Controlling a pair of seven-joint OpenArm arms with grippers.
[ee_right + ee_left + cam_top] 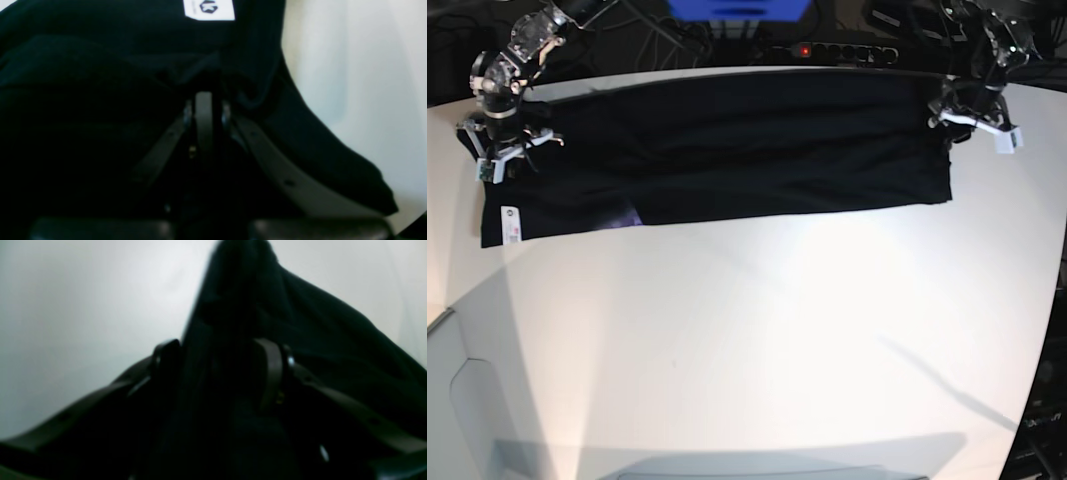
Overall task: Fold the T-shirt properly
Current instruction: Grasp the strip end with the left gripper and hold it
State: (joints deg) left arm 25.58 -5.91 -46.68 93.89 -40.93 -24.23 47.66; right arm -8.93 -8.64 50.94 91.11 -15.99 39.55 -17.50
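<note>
The black T-shirt (747,150) lies as a long band across the far part of the white table (757,350). Its white label (509,222) and a bit of purple print (627,218) show at the near left corner. My right gripper (499,155) is at the shirt's left end. In the right wrist view it (204,100) is shut on a fold of black cloth (83,100), with the label (209,9) just beyond. My left gripper (949,118) is at the shirt's right end. In the left wrist view it (218,360) is part open, with bunched cloth (300,340) between its fingers.
A black power strip (827,50) with a red light, a blue object (737,8) and cables lie behind the table's far edge. The table's curved right edge (1052,300) drops off to dark floor.
</note>
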